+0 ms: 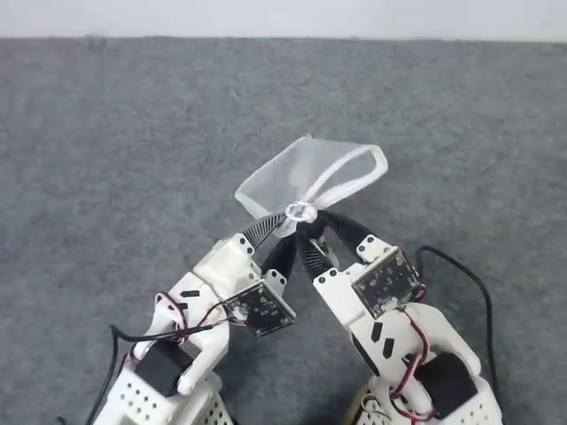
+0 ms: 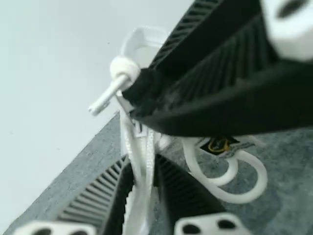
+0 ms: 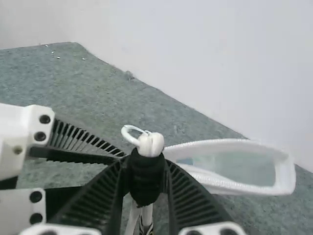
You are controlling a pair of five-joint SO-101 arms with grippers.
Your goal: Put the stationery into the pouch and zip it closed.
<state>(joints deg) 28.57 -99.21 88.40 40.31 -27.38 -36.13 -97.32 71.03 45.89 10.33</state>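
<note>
Grey desk [image 1: 106,133] below: left claw [image 2: 142,165] has the mesh pouch's white cord between its fingers, right claw [image 3: 145,167] its zip pull [image 3: 149,144], which could slip when tugged.

My left arm [image 1: 213,270] and right arm [image 1: 430,332]: white plastic shells, ribbed black fingers [image 1: 260,231] on left gripper [image 1: 288,228] and right gripper [image 1: 312,228], bare black camera boards [image 1: 262,310] at wrists, red-black wire looms [image 1: 180,320], perforated white bases [image 1: 146,398].

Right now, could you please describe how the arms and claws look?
The left arm and right arm are white, with a dark circuit board at each wrist. The left claw and right claw have black ribbed fingers. Red-and-black wires and black cables trail behind.
</note>
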